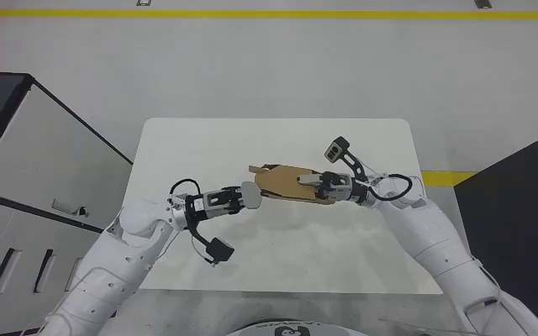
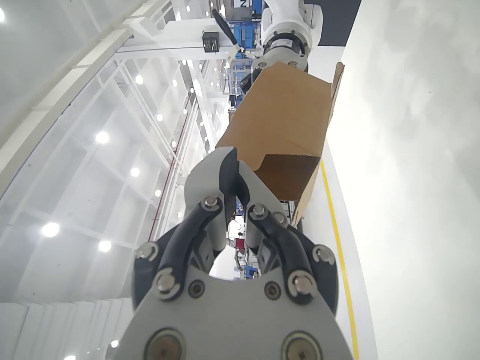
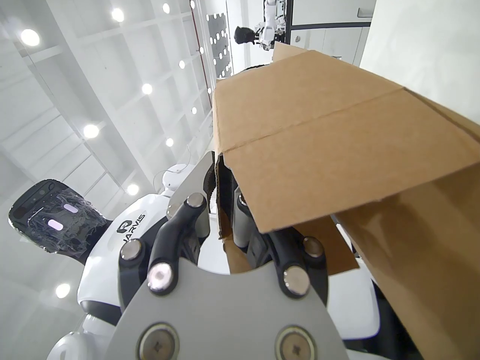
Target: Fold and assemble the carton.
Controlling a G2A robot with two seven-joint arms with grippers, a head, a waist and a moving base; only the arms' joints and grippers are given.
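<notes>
Table: a white top (image 1: 252,252) with rounded corners lies in front of the robot, and the action sits over its middle, a shade toward 12 o'clock.

Left gripper: it (image 1: 250,196) (image 2: 231,155) is parked at the carton's 9 o'clock end. Its fingers (image 2: 202,185) are drawn together with the tips meeting, right up against the corner of the cardboard. No board is pinched between them.

Carton: the brown cardboard (image 1: 286,181) (image 2: 285,114) (image 3: 318,144) is stretched long-ways from 9 to 3 o'clock between the two grippers. The left wrist view runs along one broad plain panel, with a darker face at the end nearest the fingers. The right wrist view catches a crease crossing the panel and a second wall dropping away from it. From the top, a small flap pokes out at the 10 o'clock corner.

Right gripper: over at the 3 o'clock end, this one (image 1: 318,182) (image 3: 223,189) has a proper hold. Its fingers (image 3: 189,183) are clamped on a cardboard wall, whose edge slots straight down between them.

Cabinet: a grey cabinet (image 1: 42,143) with a dark top edge stands off the table at 9 o'clock.

Partition: a dark panel (image 1: 504,193) stands at 3 o'clock, with a short yellow stripe (image 1: 445,178) on the floor just beside it.

Floor line: far out at 12 o'clock, a long yellow line (image 1: 269,14) crosses the grey floor.
</notes>
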